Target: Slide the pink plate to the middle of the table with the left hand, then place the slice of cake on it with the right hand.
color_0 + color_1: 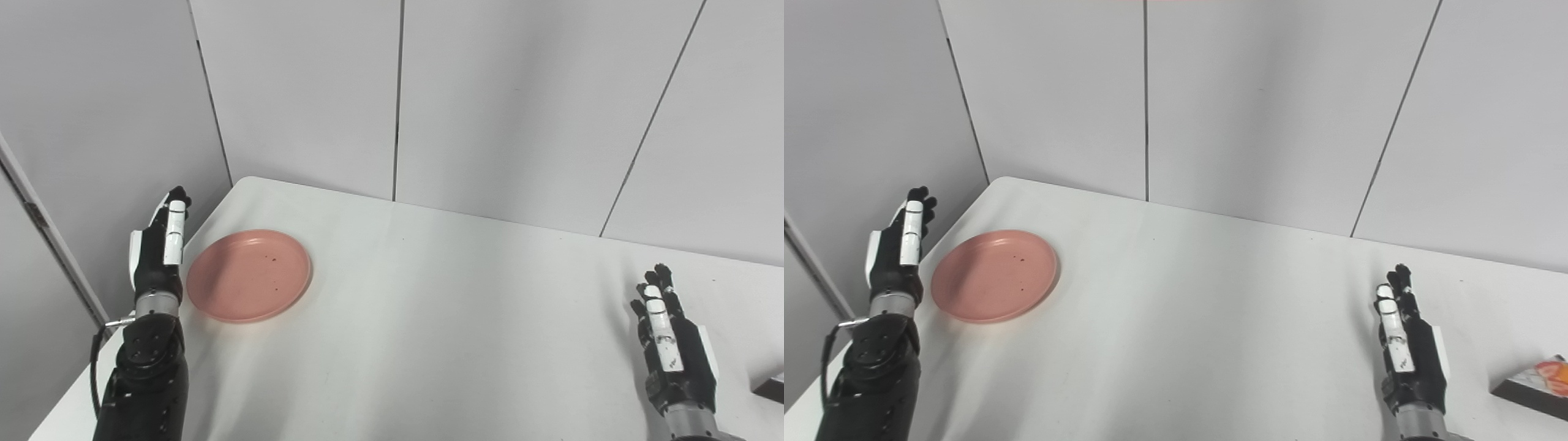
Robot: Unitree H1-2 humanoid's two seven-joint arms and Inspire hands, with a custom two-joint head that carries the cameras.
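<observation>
A round pink plate [248,275] lies flat near the table's left edge, with a few dark crumbs on it. My left hand [159,245] stands edge-on just left of the plate, fingers straight and holding nothing, close to the rim but not clearly touching it. My right hand [670,340] is held upright at the right side of the table, fingers extended and empty. The slice of cake [1536,386], dark at the base with white and red on top, sits at the right border, a little right of that hand; only a dark corner shows in the left eye view.
The white table [429,318] ends at grey wall panels [490,104] behind and to the left. Its left edge runs right beside my left arm.
</observation>
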